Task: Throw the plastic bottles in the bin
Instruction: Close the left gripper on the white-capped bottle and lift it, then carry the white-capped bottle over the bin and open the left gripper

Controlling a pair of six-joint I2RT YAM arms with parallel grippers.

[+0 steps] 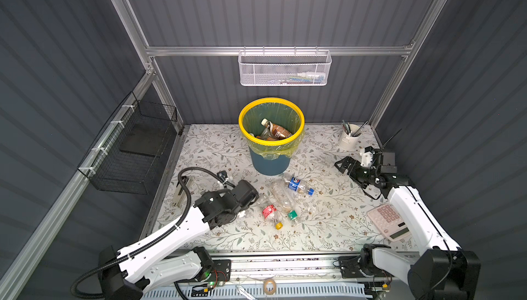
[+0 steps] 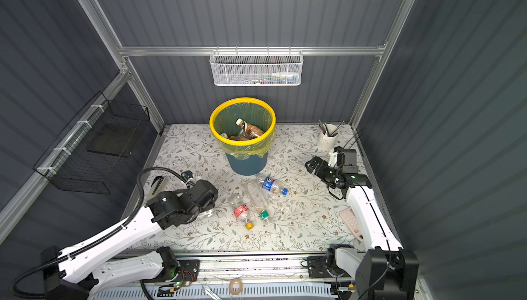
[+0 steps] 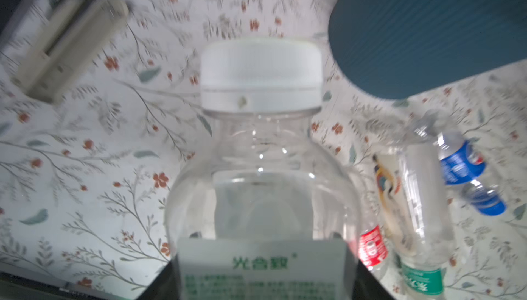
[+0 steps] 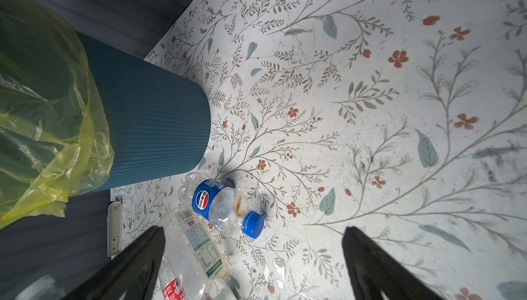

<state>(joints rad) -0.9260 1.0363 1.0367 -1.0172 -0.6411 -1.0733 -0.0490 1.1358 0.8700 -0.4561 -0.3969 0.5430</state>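
Left claw grips a clear bottle at its label; right claw is empty, jaws apart. Risk: the smooth wall may slip, dropping it short of the bin ahead.

From the left wrist: sits just behind the left pincer, looks steeply down along its jaws, so near as to fill the middle with the blurred white-capped bottle clamped there.

From the right wrist: sits behind the right pincer, higher off the table, looks down past its wide-apart jaws onto a broad patch ahead.

Shared by both wrist views: the bin wall and the blue-labelled bottle lying between the two pincers.

In both top views: hangs high over the front rail, faces the back wall, tilts steeply down, far enough to take in both pincers, table and bin; nearly the same scene, shifted a little sideways.
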